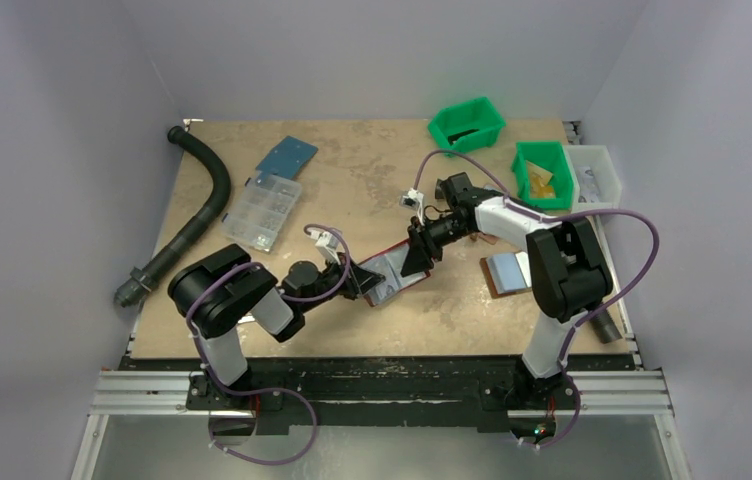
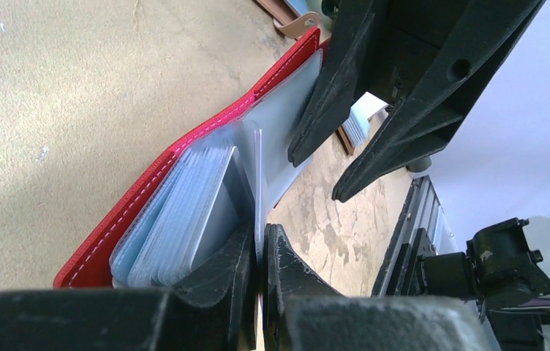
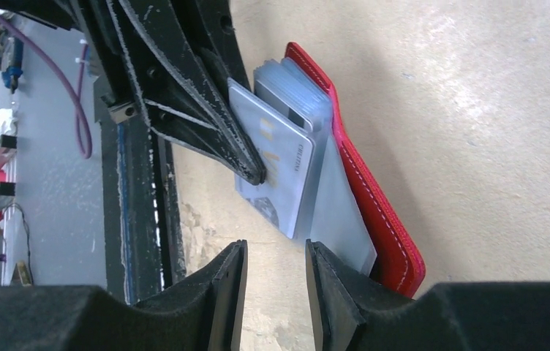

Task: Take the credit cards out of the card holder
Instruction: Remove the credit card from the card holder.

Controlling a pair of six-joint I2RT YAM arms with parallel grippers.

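The card holder (image 1: 393,277) lies open at the table's middle, red-covered (image 3: 374,205) with pale blue-grey pockets (image 2: 184,212). My left gripper (image 1: 363,283) is shut on one clear pocket leaf (image 2: 261,175) and holds it upright. A pale credit card (image 3: 281,164) sticks partway out of a pocket, behind the left gripper's finger (image 3: 206,124). My right gripper (image 3: 276,252) is open just short of that card's lower corner, with nothing between its fingers. In the left wrist view its fingers (image 2: 330,95) hang above the holder's far half.
Pale blue-grey flat pieces on a brown-edged base (image 1: 507,272) lie right of the holder. Two green bins (image 1: 466,122) (image 1: 542,172) and a white tray (image 1: 592,175) stand at the back right. A clear compartment box (image 1: 264,210), a blue plate (image 1: 287,155) and a black hose (image 1: 202,200) are at the left.
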